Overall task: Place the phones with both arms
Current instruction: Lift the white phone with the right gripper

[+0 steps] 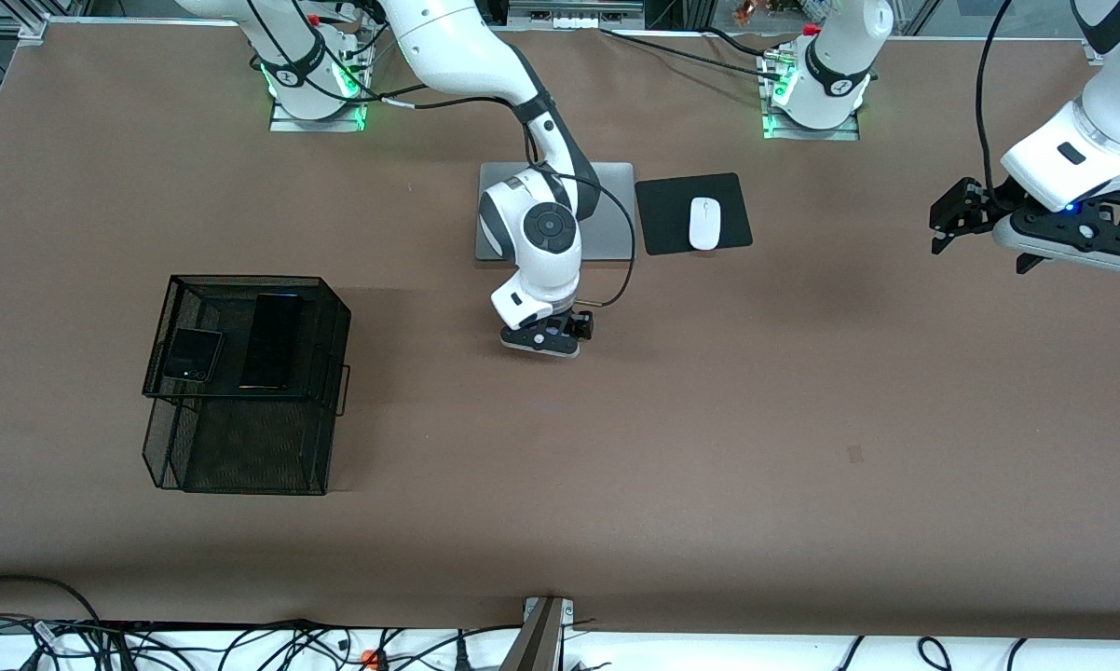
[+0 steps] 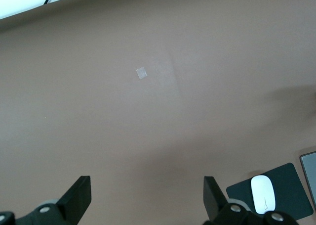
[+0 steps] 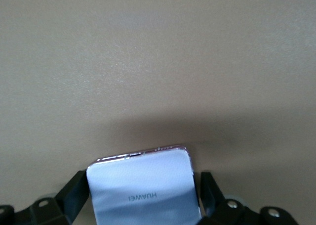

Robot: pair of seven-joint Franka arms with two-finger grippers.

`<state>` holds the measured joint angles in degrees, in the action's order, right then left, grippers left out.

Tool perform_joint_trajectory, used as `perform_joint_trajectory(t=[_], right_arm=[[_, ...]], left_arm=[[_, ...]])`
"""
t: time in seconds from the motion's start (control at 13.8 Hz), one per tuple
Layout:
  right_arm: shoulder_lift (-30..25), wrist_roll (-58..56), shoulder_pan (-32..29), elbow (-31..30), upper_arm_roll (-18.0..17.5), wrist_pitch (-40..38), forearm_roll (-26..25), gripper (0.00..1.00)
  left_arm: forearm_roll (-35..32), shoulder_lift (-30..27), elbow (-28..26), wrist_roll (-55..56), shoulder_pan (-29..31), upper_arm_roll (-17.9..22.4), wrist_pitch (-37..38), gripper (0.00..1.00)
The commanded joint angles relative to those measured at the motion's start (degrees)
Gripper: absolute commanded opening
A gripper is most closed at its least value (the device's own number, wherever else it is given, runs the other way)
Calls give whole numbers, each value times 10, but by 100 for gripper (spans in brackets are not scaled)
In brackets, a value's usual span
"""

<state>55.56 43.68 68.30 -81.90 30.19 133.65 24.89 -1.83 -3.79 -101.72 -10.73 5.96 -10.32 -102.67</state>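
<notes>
- The pale phone point(image 3: 143, 188) is cut off by the right wrist view's edge, and in the front view the right gripper point(image 1: 546, 334) hides it entirely.
- The grey laptop point(image 1: 607, 210) is partly covered by the right arm.
- The left arm's upper part runs off the front view's edge.
- The mesh basket point(image 1: 243, 382) blurs the small black phone's point(image 1: 191, 355) details.

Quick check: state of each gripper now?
Left gripper: open, holding nothing.
Right gripper: open around the lavender-white phone.

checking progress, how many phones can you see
3. Small squarish black phone and long slim black phone lie on the black mesh rack; pale lavender-white phone is between the right gripper's open fingers.
</notes>
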Motion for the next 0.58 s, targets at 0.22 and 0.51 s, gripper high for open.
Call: perform_joint_trajectory(t=[0.22,0.51], right_arm=[[6,0,1,2,-1,8,-8,67],[6,-18,-1,2,0,8,-9,1]], left_arm=[[-12,5,14,-2,4,2,12,100],[-12,5,14,-3,4,4,12,100]])
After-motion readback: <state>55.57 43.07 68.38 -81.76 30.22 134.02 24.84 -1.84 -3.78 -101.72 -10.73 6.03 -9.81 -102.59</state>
